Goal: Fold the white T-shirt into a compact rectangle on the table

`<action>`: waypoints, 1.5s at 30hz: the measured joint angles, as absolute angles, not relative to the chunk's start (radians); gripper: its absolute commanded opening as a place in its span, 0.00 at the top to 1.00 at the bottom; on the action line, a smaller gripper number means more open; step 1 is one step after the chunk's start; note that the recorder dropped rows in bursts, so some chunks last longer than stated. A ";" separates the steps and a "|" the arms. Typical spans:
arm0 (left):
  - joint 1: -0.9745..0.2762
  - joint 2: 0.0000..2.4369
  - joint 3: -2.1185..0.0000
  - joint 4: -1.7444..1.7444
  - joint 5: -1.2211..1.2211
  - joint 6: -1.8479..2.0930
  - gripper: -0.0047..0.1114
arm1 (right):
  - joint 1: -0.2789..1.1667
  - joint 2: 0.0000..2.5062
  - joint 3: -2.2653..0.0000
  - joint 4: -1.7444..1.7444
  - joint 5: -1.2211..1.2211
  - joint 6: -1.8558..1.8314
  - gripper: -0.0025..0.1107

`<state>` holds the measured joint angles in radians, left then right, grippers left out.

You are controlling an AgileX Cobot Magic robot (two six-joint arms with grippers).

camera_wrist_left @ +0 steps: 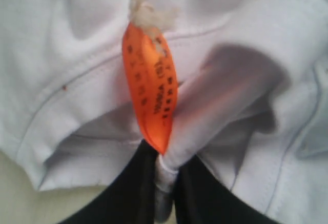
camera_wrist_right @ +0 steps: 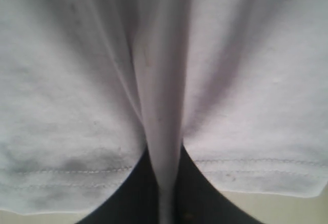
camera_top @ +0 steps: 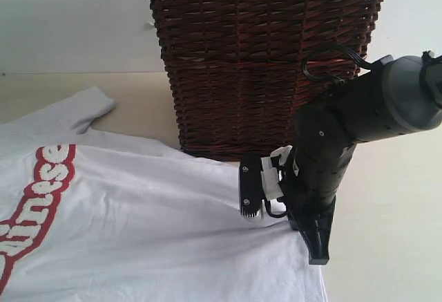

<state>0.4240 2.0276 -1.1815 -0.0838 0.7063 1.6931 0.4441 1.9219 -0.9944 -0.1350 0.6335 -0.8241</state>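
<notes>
white t-shirt (camera_top: 138, 226) spread on the table (camera_top: 387, 233) beside the wicker basket (camera_top: 262, 60). left gripper (camera_wrist_left: 163, 183) clamped on a fold by the orange tag (camera_wrist_left: 151, 96); right gripper (camera_wrist_right: 164, 198) clamped on a ridge at the hem. risk: thin pinches slipping when lifted, uneven pull skewing the fold.

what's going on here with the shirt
A two-armed robot is folding a white T-shirt lying on the table next to a wicker basket. Both grippers are shut on pinched folds of fabric: the left gripper near the orange tag, the right gripper at a hemmed edge.
</notes>
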 measured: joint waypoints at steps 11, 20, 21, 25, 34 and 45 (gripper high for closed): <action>0.413 1.718 -1.164 -0.385 0.822 1.710 0.96 | 0.444 1.713 -0.985 -0.192 0.686 -0.808 0.98; 0.413 1.356 -1.164 -0.331 0.861 1.522 0.96 | 0.444 1.414 -0.985 -0.230 0.837 -0.731 0.98; 0.413 1.328 -1.164 -0.331 0.861 1.502 0.96 | 0.444 1.376 -0.985 -0.236 0.852 -0.714 0.98; 0.413 1.200 -1.164 -0.328 0.856 1.392 0.96 | 0.444 1.234 -0.985 -0.254 0.936 -0.658 0.98; 0.413 1.013 -1.164 -0.400 0.862 1.161 0.96 | 0.444 0.957 -0.985 -0.337 1.023 -0.459 0.98; 0.413 0.844 -1.164 -0.549 0.906 1.111 0.96 | 0.444 0.735 -0.985 -0.383 1.104 -0.412 0.98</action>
<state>0.4132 0.8444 -1.1637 -0.5495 0.9058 1.1107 0.4441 0.7354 -0.9854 -0.3833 1.1035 -0.4120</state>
